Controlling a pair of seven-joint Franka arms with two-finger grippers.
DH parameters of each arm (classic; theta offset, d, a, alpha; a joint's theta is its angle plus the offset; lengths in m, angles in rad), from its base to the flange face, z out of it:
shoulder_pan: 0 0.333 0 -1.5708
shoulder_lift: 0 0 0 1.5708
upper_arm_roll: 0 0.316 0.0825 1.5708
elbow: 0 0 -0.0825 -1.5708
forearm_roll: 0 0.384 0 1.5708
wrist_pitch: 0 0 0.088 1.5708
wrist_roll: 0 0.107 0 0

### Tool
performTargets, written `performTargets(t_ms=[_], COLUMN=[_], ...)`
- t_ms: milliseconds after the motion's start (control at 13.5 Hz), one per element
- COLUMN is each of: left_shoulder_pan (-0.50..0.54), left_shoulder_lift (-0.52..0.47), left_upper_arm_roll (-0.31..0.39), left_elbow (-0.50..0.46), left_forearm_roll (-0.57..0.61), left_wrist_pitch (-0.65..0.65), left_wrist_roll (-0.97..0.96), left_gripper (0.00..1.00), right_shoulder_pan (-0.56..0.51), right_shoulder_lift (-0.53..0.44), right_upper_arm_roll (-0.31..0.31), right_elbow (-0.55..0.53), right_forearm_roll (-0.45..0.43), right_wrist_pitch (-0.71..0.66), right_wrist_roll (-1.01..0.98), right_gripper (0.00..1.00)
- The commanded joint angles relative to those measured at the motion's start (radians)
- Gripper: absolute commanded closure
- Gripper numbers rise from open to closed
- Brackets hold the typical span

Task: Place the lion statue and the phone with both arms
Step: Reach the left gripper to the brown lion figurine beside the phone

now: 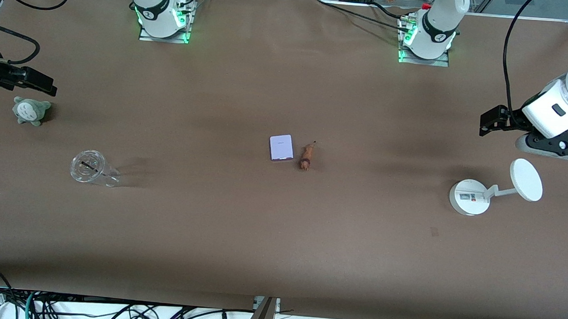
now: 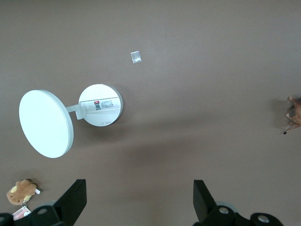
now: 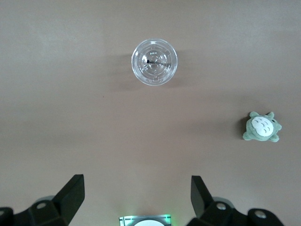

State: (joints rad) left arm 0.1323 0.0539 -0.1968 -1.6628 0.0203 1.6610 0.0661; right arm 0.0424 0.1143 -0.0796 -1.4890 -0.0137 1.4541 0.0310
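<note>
The phone (image 1: pixel 281 147), a flat pale lavender rectangle, lies at the middle of the table. The lion statue (image 1: pixel 306 157), a tiny reddish-brown figurine, lies right beside it toward the left arm's end. Only part of it shows at the edge of the left wrist view (image 2: pixel 294 115). My left gripper (image 1: pixel 492 121) is open and empty, up over the table near the white stand. In its own view (image 2: pixel 139 200) bare table lies between the fingers. My right gripper (image 1: pixel 42 84) is open and empty, up over the right arm's end near the grey-green plush. In its own view (image 3: pixel 137 197) nothing is between the fingers.
A white round-based stand (image 1: pixel 470 196) with a disc (image 1: pixel 526 180) stands at the left arm's end. A tan plush with a card tag (image 2: pixel 21 190) lies near it. A clear cup (image 1: pixel 88 167) and a grey-green plush toy (image 1: pixel 30 110) sit at the right arm's end.
</note>
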Motion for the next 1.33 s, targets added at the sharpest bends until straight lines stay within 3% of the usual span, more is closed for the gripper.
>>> performTargets(t_ms=[0, 815, 1111, 1259], left_shoulder_pan=[0.006, -0.010, -0.060, -0.065], left_shoulder_lift=[0.006, 0.009, 0.047, 0.084], left_upper_arm_roll=[-0.003, -0.004, -0.044, -0.099], left_elbow=[0.021, 0.018, 0.023, 0.021], left_forearm_roll=[-0.025, -0.086, -0.092, -0.091], left_wrist_pitch=[-0.007, -0.049, -0.035, 0.031], left_wrist_roll=[-0.002, 0.005, -0.012, -0.087], left_gripper=[0.00, 0.00, 0.00, 0.00], right_shoulder_pan=[-0.004, -0.004, -0.004, -0.007], right_shoulder_lift=[0.010, 0.010, 0.010, 0.011], right_upper_arm_roll=[0.000, 0.000, 0.000, 0.000], right_elbow=[0.027, 0.027, 0.027, 0.027], right_forearm_roll=[0.001, 0.001, 0.003, 0.005], right_wrist_pitch=[-0.020, -0.018, -0.017, -0.012], right_wrist_roll=[-0.006, -0.009, -0.006, -0.009], right_gripper=[0.00, 0.00, 0.00, 0.00])
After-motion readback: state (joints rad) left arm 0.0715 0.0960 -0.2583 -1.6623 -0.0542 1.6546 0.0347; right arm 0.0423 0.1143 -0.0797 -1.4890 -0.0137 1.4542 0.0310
